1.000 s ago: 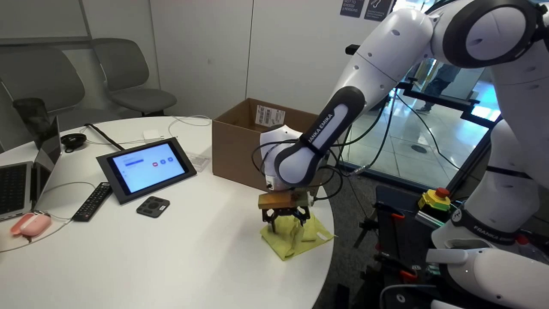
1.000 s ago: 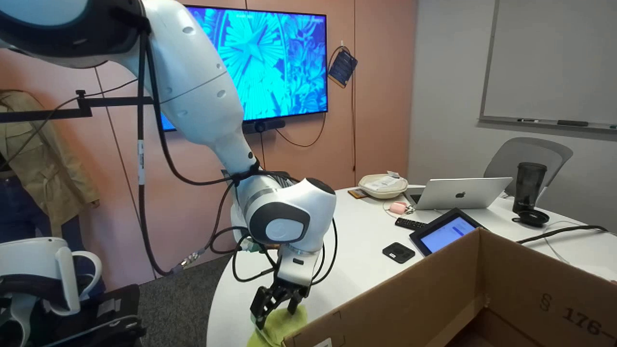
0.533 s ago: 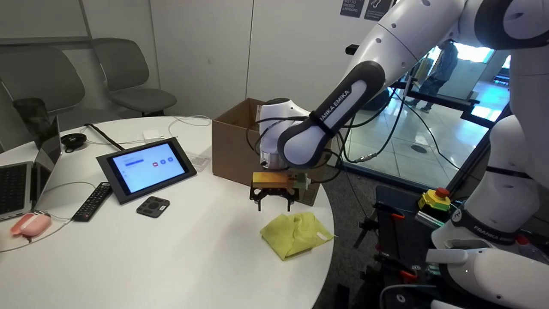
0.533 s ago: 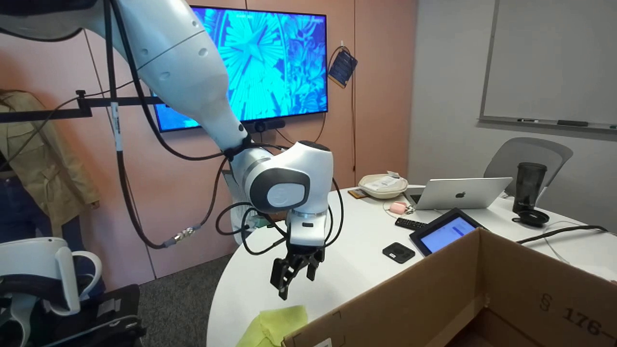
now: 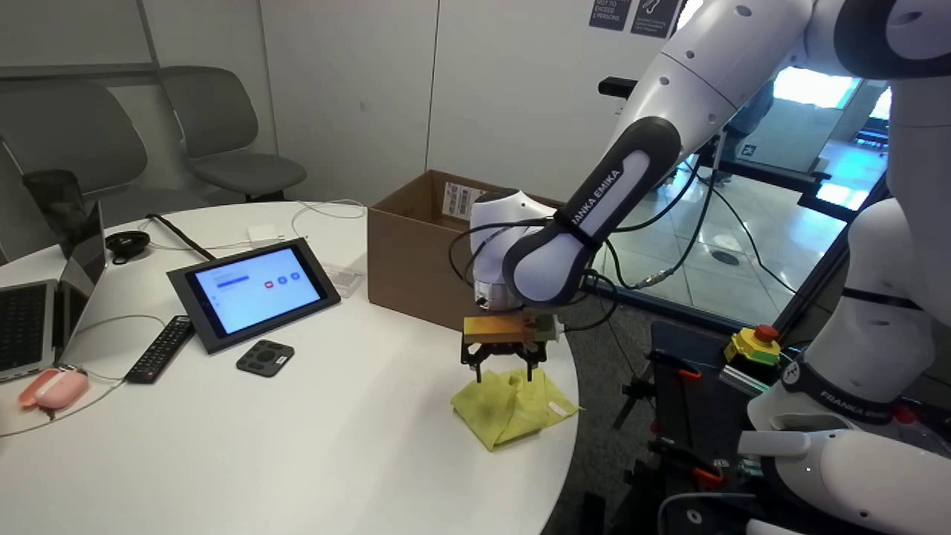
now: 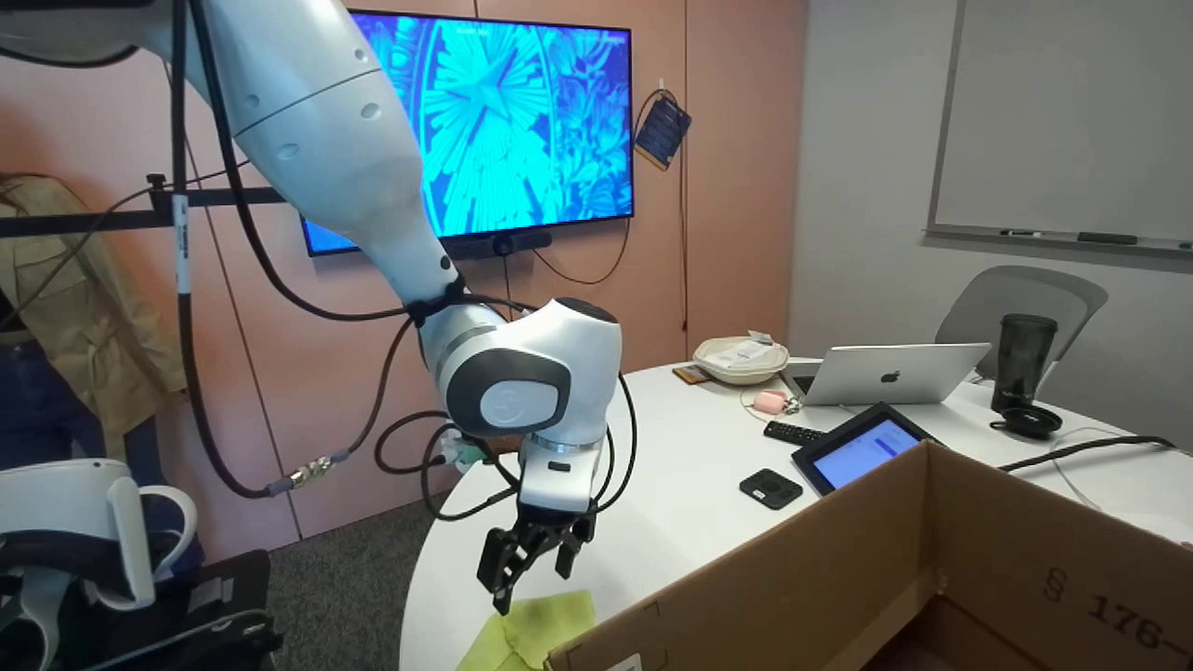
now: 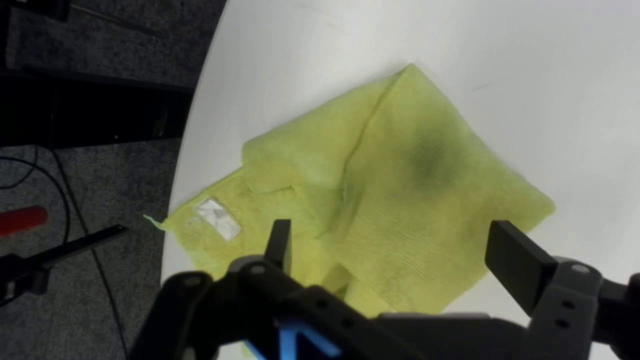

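Observation:
A yellow-green cloth [image 7: 410,200] lies loosely folded on the white round table, near its edge, with a small white tag [image 7: 218,218] at one corner. My gripper [image 5: 504,377] hangs just above this cloth [image 5: 513,416], pointing down. Its jaws stand wide apart and nothing is between them. In the wrist view the black fingers [image 7: 520,265] frame the middle of the cloth from either side, and the lower part of the cloth is hidden behind the gripper. From another angle the gripper [image 6: 534,589] also appears above the cloth [image 6: 545,624], partly hidden there by a box.
An open cardboard box [image 5: 416,260] stands on the table close behind the gripper. Farther along are a tablet screen [image 5: 256,290], a dark puck-like device [image 5: 265,358], a remote [image 5: 158,349], a pink case [image 5: 56,390] and a laptop [image 6: 895,375]. Cables loop from the wrist.
My gripper was down at the cloth a second ago. It rose clear with empty jaws, then came partway down again and back over the cloth, which stays in the same spot.

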Controlling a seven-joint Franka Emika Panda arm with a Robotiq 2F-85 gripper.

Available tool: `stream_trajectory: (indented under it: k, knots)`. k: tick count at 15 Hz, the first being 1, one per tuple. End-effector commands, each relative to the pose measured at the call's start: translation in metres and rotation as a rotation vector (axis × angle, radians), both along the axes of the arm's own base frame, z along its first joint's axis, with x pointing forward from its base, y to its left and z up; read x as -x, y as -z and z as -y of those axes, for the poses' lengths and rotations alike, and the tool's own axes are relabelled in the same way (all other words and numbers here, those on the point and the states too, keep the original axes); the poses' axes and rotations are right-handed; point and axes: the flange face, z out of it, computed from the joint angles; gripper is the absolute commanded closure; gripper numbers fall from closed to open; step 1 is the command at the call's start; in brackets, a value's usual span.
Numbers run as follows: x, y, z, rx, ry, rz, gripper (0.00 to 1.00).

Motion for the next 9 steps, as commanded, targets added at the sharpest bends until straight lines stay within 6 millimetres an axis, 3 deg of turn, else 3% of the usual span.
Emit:
stream_trajectory:
  k: [1,9]
  knots:
    - [0.025,0.009,0.009,-0.011,0.080,-0.027,0.00]
    - [0.064,0.051,0.035,-0.016,0.324,-0.122,0.00]
